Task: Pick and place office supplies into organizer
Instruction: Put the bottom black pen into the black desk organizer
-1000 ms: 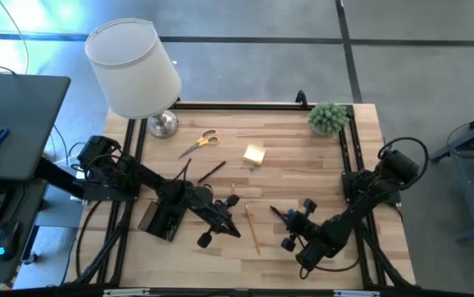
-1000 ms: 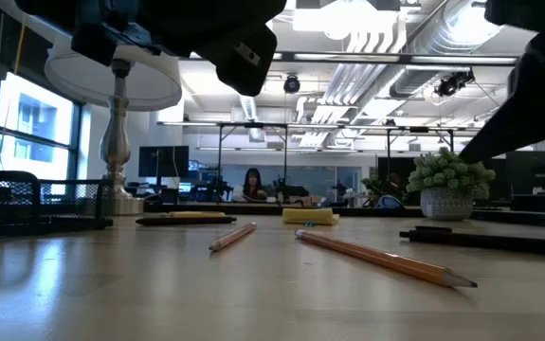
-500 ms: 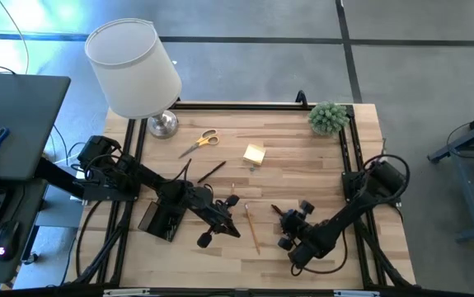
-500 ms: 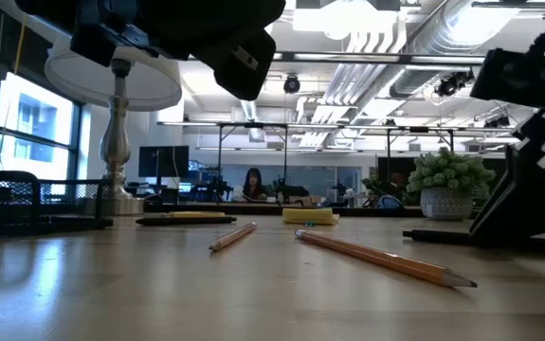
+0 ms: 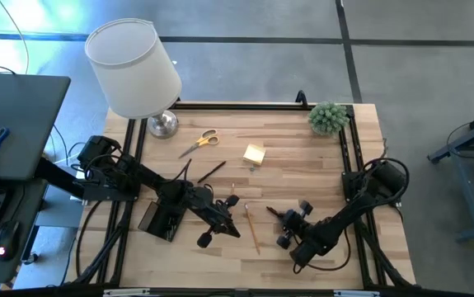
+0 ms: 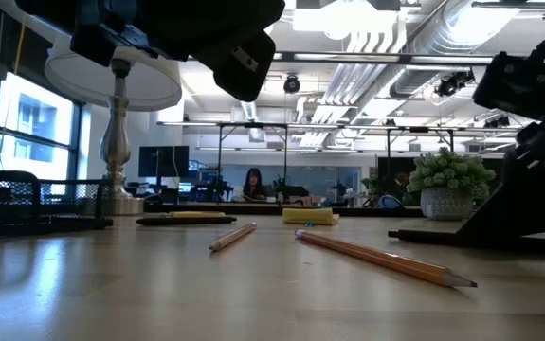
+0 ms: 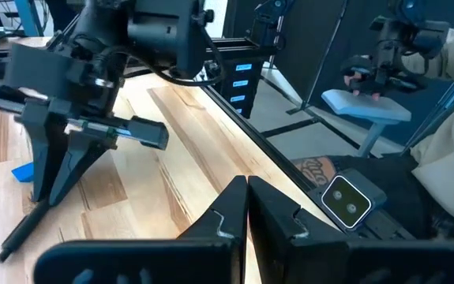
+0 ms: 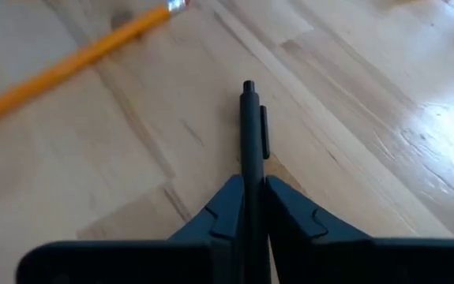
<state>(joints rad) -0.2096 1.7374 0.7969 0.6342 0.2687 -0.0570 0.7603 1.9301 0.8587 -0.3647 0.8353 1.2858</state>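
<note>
My right gripper (image 5: 280, 220) is down at the table's near right, shut on a black pen (image 8: 249, 134). My left gripper (image 5: 233, 229) hangs shut with nothing in it above the table's middle, just right of the black organizer (image 5: 159, 219). A long pencil (image 5: 251, 228) lies flat on the table between the two grippers. Farther back lie yellow-handled scissors (image 5: 199, 142), a yellow sticky-note pad (image 5: 254, 153) and another black pen (image 5: 212, 172). A small blue piece (image 7: 23, 170) lies beside the sticky-note pad. My right gripper pinches the pen's barrel (image 8: 249, 183) between its two fingers. The pen runs along the fingers, and its clip end (image 8: 248, 88) sticks out past the tips. The fingers slant down from the table's near right. In the low view the pen (image 6: 438, 234) lies level at the table top.
A white-shaded lamp (image 5: 133, 70) stands at the far left corner and a small green plant (image 5: 328, 117) at the far right. A short pencil (image 6: 232, 237) lies near the middle. Black rails (image 5: 348, 165) run along the table's sides.
My right gripper has come down onto the table at the black pen and moved slightly toward the table's left. In the low view the pen has slid a little to the left along the table.
</note>
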